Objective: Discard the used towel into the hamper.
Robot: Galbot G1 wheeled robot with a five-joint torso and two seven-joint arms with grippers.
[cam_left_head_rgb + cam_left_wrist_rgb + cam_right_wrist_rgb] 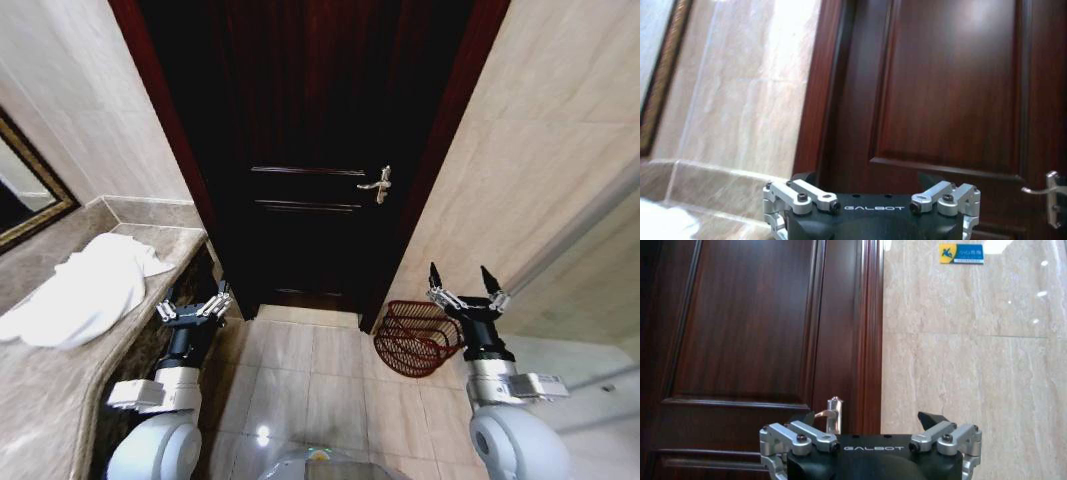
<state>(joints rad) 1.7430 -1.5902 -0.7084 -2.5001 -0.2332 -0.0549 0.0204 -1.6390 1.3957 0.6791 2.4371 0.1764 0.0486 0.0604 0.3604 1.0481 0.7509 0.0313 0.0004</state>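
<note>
A crumpled white towel (88, 288) lies on the marble counter (40, 390) at my left. The hamper (418, 337), a dark reddish-brown open-weave basket, rests tilted on the floor against the right wall beside the door. My left gripper (193, 306) is raised just right of the counter's edge, open and empty, a short way from the towel. My right gripper (466, 283) is held up open above the hamper's right side, holding nothing. In the left wrist view a white corner of the towel (660, 222) shows beside the left gripper (869, 182). The right gripper (869, 418) faces the door.
A dark wooden door (320, 150) with a metal handle (379, 184) closes the space ahead. Beige tiled walls stand on both sides, and a framed mirror (25, 190) hangs over the counter. Tiled floor (300, 380) lies between counter and hamper.
</note>
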